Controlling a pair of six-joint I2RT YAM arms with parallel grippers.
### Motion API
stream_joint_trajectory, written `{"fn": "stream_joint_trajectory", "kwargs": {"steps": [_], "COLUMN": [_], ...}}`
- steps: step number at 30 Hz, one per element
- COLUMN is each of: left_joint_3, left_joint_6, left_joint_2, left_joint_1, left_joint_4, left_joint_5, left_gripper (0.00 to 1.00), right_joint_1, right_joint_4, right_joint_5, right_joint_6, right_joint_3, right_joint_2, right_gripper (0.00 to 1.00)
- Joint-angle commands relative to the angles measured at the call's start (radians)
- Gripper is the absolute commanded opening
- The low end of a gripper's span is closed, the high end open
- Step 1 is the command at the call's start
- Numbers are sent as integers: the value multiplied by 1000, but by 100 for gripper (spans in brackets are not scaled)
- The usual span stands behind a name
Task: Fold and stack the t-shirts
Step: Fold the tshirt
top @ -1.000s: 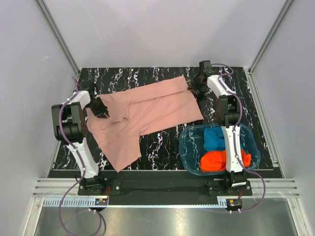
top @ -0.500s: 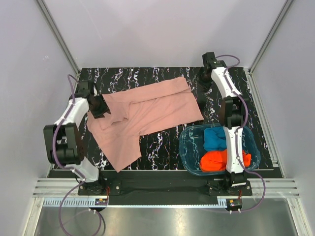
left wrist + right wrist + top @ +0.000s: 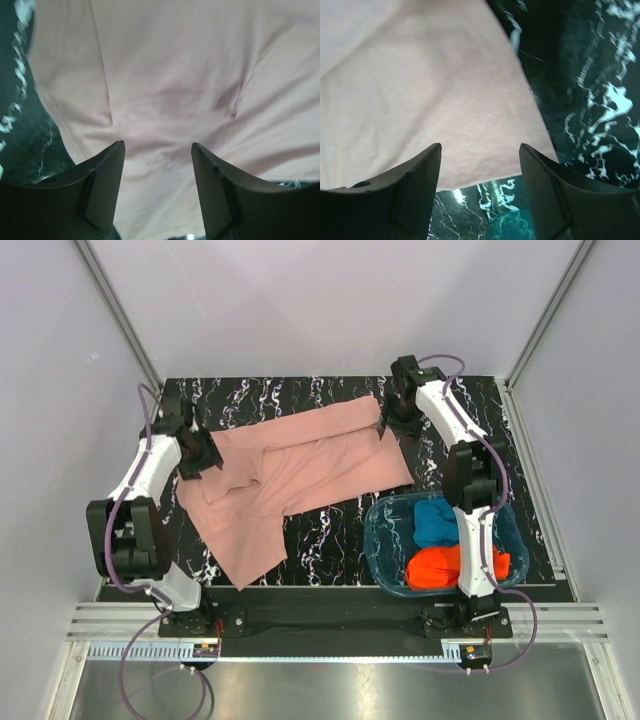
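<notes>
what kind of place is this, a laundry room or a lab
Most likely a robot lab cell, not a home: a left arm and right arm bolted at a black marbled table, bare white walls with aluminium framing, and a pink t-shirt laid out beside a blue tub of more shirts.

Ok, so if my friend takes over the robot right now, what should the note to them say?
Left gripper: jaws open, empty, over the left edge of the pink t-shirt.
Right gripper: jaws open, empty, over its far right corner.
Pink t-shirt: spread on the table, rumpled, not folded.
Blue t-shirt and orange-red t-shirt: bunched in the plastic tub.
Done: nothing folded or stacked yet.
Left: fold the pink one, then the other two, and stack all three.
</notes>
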Motion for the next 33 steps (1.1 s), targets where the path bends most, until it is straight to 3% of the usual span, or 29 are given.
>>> {"fn": "stream_joint_trajectory", "kwargs": {"steps": [1, 4, 7, 14, 22, 29, 33], "left_joint_3": [151, 249, 314, 455, 561, 708, 777], "left_joint_6": [43, 44, 37, 40, 66, 136, 138], "left_joint_2": [51, 178, 299, 506, 631, 747, 803], "left_joint_1": [11, 23, 38, 72, 132, 204, 238], "left_joint_4": [11, -11, -13, 12, -5, -70, -104], "left_joint_5": [-92, -102, -89, -60, 40, 121, 128], "left_gripper": [62, 61, 48, 40, 40, 39, 39], "right_joint_1": [43, 71, 77, 79, 77, -6, -27], "right_joint_4": [12, 12, -12, -8, -105, 55, 84], "right_joint_5": [36, 37, 23, 42, 33, -125, -96], "right_joint_6": [-79, -107, -115, -93, -15, 149, 117], "right_joint_3": [105, 125, 121, -20, -72, -354, -318], "right_joint_2": [22, 28, 14, -99, -145, -254, -207], "right_gripper": [72, 77, 78, 79, 78, 71, 67]}}
